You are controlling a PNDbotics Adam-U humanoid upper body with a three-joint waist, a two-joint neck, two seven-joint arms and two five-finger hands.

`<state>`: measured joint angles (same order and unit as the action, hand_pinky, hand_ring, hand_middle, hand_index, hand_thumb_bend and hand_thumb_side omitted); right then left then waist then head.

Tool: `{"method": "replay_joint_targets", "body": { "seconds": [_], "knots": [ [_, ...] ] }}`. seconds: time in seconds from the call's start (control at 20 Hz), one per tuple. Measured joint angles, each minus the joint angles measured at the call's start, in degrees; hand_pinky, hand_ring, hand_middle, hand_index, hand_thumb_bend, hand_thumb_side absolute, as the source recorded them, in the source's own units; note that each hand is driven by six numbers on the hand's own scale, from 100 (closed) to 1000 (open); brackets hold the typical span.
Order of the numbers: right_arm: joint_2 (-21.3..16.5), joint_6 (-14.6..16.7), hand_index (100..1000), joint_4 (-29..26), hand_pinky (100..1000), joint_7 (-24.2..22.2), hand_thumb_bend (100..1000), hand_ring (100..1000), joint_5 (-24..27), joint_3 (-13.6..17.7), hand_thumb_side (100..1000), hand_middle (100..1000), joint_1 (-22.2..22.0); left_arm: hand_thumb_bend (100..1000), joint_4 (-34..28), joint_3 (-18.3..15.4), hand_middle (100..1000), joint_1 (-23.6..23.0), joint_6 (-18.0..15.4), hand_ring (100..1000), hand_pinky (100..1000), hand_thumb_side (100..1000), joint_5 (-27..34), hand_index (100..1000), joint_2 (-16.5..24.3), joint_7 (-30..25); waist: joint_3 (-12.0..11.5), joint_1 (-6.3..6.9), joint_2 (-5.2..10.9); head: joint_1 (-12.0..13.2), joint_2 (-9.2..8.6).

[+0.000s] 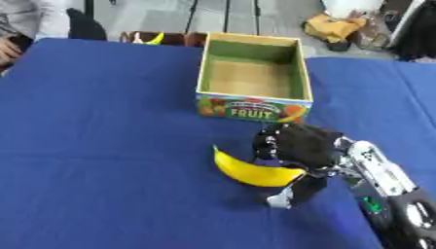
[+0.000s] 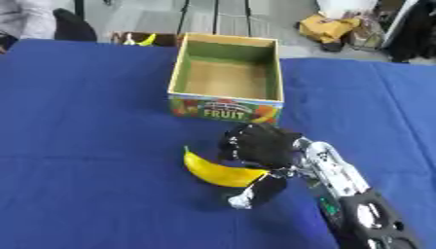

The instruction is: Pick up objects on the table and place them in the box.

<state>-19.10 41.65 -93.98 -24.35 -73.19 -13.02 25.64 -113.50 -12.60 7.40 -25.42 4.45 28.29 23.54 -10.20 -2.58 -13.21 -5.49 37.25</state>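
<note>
The banana lies with its right end by the open right hand, on the blue surface, just before the empty fruit box. Slippage could be caused by an off-centre hold.

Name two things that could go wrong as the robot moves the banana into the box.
1. The right hand may grip only one end of the banana; the long free end may tip or slip out during the lift.
2. The box stands close beyond the hand with tall walls, so a low carry could knock the banana against its front wall, or push the box away.
</note>
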Motion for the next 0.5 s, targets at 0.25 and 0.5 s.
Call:
{"method": "replay_joint_targets", "body": {
  "seconds": [0.25,0.5],
  "knots": [
    [0.0,0.5,771,1.1,719,0.5,335,813,-1.9,0.7,1000,652,0.0,100,0.0,0.0,597,0.0,0.0,716,523,1000,0.0,707,0.0,0.0,0.0,0.28,-0.16,-0.3,-0.01],
    [0.1,0.7,768,2.1,718,0.7,271,811,-2.9,1.4,1000,647,0.0,100,0.0,0.0,596,0.0,0.0,716,523,1000,-0.1,707,0.0,0.0,-0.1,0.39,-0.48,-1.1,-0.01]
  ]
}}
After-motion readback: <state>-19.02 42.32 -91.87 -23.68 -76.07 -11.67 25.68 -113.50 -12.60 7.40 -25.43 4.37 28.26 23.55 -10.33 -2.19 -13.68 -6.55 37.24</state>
